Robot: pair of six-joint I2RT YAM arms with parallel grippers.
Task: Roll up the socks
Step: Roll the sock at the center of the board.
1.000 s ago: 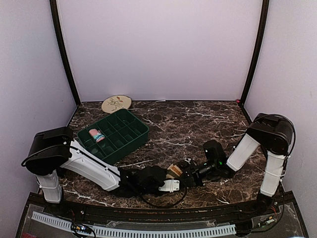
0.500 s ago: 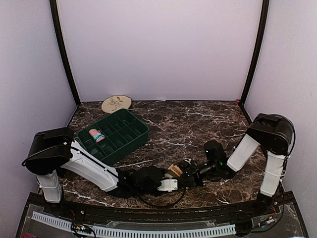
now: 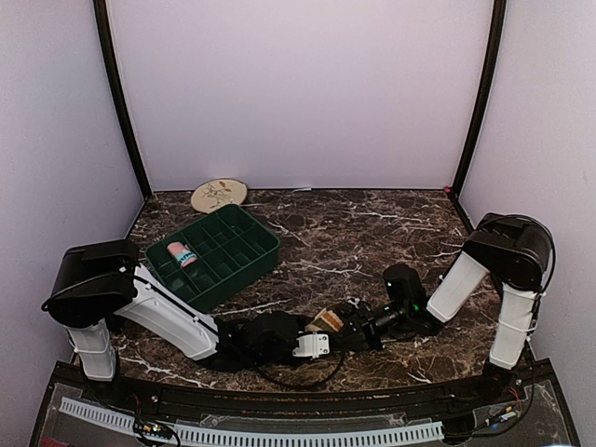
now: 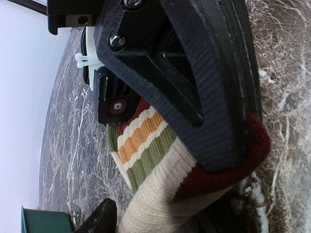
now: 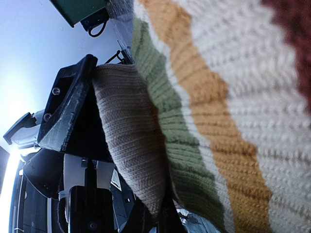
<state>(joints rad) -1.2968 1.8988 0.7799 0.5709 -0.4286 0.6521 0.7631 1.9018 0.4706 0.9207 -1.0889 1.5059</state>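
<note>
Dark marble table (image 3: 372, 223): green tray (image 3: 242, 277), plate (image 3: 219, 195)

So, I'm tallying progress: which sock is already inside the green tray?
The pink sock, sitting in a compartment at the green tray's left end; the striped sock is outside it, toward the table's near edge.

Pale lilac walls (image 3: 298, 93) framed by black corner posts (image 3: 121, 102) enclose a dark, white-veined marble tabletop (image 3: 363, 223).

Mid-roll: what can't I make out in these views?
- Top view: left gripper and right gripper cover most of the striped sock; roll progress unreadable. The pink sock is too small.
- Right wrist view: sock fills much of the frame, hiding what's behind it.
- Left wrist view: bottom edge cuts off the sock.
</note>
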